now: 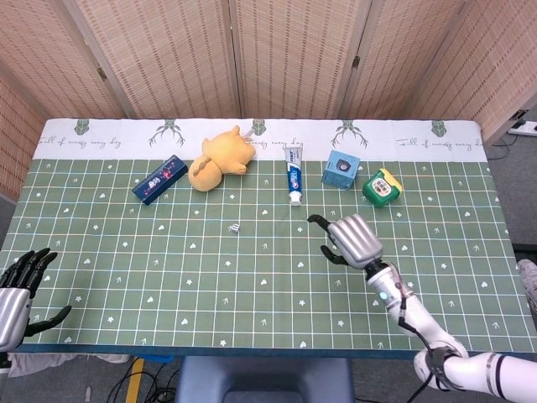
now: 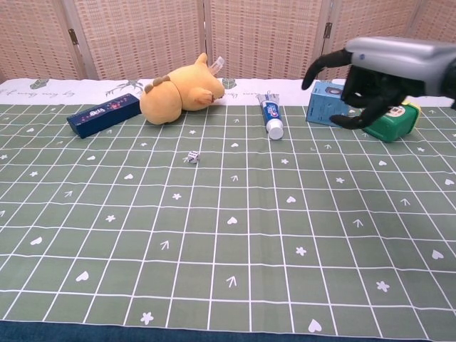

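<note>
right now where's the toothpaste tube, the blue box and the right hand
toothpaste tube (image 1: 293, 179): head view, middle of the tube's body.
blue box (image 1: 341, 170): head view, its top face.
right hand (image 1: 353, 239): head view, silver back of the hand.

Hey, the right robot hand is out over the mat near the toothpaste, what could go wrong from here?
1. The right robot hand hovers open just short of the toothpaste tube; a low sweep might shove the tube rather than grip it.
2. The blue box and green container sit close beside that hand, so its half-curled fingers could knock them.
</note>
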`<state>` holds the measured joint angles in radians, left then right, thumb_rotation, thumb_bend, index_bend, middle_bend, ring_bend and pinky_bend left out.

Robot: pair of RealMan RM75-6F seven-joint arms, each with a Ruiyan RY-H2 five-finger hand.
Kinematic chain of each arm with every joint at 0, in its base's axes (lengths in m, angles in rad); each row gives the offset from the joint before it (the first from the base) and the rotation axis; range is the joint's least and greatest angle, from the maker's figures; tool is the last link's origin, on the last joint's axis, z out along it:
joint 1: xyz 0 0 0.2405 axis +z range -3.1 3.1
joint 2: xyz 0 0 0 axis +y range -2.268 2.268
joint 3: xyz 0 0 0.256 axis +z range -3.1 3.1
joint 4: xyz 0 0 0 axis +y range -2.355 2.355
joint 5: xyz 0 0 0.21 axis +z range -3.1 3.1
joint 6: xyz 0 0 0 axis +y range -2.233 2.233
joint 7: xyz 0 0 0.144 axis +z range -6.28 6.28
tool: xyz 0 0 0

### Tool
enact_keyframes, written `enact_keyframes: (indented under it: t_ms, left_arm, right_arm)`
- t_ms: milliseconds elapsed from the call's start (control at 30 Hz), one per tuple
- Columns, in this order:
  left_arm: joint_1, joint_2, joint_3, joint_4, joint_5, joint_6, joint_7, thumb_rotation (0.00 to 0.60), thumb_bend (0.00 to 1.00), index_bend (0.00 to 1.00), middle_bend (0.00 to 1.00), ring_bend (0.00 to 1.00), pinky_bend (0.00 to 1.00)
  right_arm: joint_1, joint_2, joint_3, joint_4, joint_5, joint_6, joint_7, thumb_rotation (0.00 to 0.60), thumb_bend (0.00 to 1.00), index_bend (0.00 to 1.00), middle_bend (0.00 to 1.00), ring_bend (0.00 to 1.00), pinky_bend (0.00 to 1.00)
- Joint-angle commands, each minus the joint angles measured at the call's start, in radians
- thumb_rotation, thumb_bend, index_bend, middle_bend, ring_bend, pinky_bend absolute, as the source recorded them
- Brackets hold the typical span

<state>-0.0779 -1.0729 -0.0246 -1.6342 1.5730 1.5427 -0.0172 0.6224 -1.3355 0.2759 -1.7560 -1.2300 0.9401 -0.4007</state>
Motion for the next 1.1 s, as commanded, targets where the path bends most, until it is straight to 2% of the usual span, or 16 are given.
enact_keyframes:
  t_ms: [33,100,167,233,333,667,1100]
  left_arm:
    - [0.000,0.000,0.000,0.002,0.001,0.002,-0.004,0.600,0.20,0.13,0.11,0.09,0.18]
    - [0.001,0.001,0.000,0.004,0.003,0.004,-0.008,0.600,0.20,0.13,0.11,0.09,0.18]
    - [0.003,0.003,0.000,0.007,0.005,0.008,-0.012,0.600,0.20,0.13,0.11,0.09,0.18]
    - [0.005,0.005,0.000,0.009,0.005,0.012,-0.016,0.600,0.20,0.13,0.11,0.09,0.18]
    - [0.007,0.008,-0.001,0.013,0.005,0.017,-0.023,0.600,0.20,0.13,0.11,0.09,0.18]
    - [0.025,0.013,0.001,0.031,-0.005,0.032,-0.043,0.600,0.20,0.13,0.11,0.09,0.18]
    - [0.053,0.010,0.007,0.066,-0.033,0.042,-0.074,0.600,0.20,0.13,0.11,0.09,0.18]
  right_arm:
    - [0.093,-0.090,0.042,0.062,0.090,-0.046,-0.085,0.600,0.31,0.33,0.98,1.00,1.00]
    - [0.143,-0.141,0.058,0.106,0.131,-0.055,-0.114,0.600,0.31,0.39,1.00,1.00,1.00]
    - [0.189,-0.191,0.066,0.154,0.167,-0.062,-0.144,0.600,0.27,0.42,1.00,1.00,1.00]
    - [0.226,-0.229,0.071,0.192,0.196,-0.070,-0.165,0.600,0.21,0.43,1.00,1.00,1.00]
    - [0.282,-0.294,0.078,0.264,0.245,-0.086,-0.181,0.600,0.18,0.43,1.00,1.00,1.00]
    - [0.483,-0.476,0.095,0.512,0.404,-0.165,-0.265,0.600,0.26,0.43,1.00,1.00,1.00]
    - [0.649,-0.614,0.094,0.763,0.580,-0.238,-0.339,0.600,0.24,0.43,1.00,1.00,1.00]
